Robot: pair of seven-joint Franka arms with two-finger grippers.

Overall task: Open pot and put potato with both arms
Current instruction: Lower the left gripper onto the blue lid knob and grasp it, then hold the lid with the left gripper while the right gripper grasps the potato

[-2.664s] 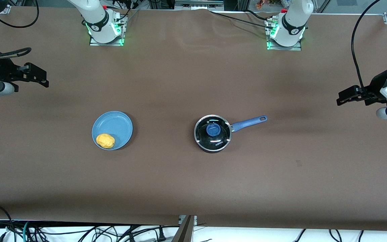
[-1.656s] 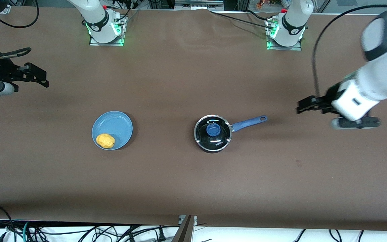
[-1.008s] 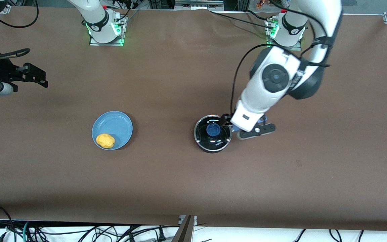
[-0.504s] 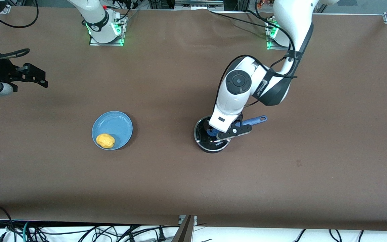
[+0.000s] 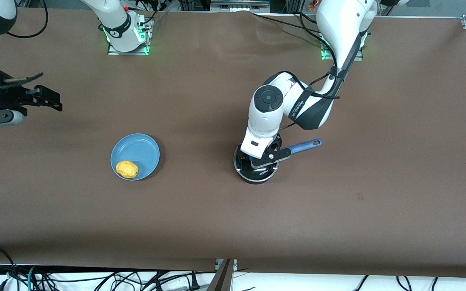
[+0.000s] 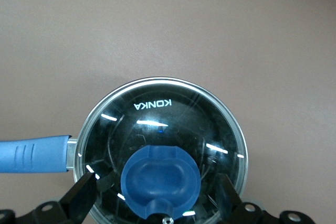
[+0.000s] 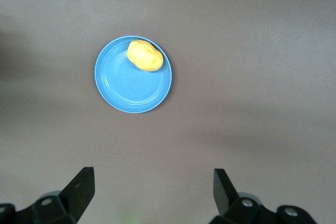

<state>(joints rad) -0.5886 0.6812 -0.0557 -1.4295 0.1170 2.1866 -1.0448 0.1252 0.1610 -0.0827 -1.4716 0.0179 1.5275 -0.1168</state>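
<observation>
The black pot (image 5: 257,174) stands at mid-table with its glass lid (image 6: 157,124) on and its blue handle (image 5: 305,145) pointing toward the left arm's end. My left gripper (image 5: 262,158) is right over the lid. In the left wrist view the left gripper (image 6: 156,198) is open, one finger on each side of the blue knob (image 6: 160,177) and apart from it. The yellow potato (image 5: 127,169) lies on a blue plate (image 5: 138,147) toward the right arm's end. My right gripper (image 5: 53,101) is open and empty over the table's right-arm end. Its wrist view (image 7: 152,187) shows the potato (image 7: 145,55).
The blue plate (image 7: 131,85) sits alone on the brown table cover (image 5: 200,218). The two arm bases (image 5: 126,36) stand at the table edge farthest from the front camera. Cables hang under the table edge nearest the front camera.
My left arm has swung in from its end of the table and come down over the pot, with its open fingers now around the lid's knob. My right gripper has shifted slightly.
</observation>
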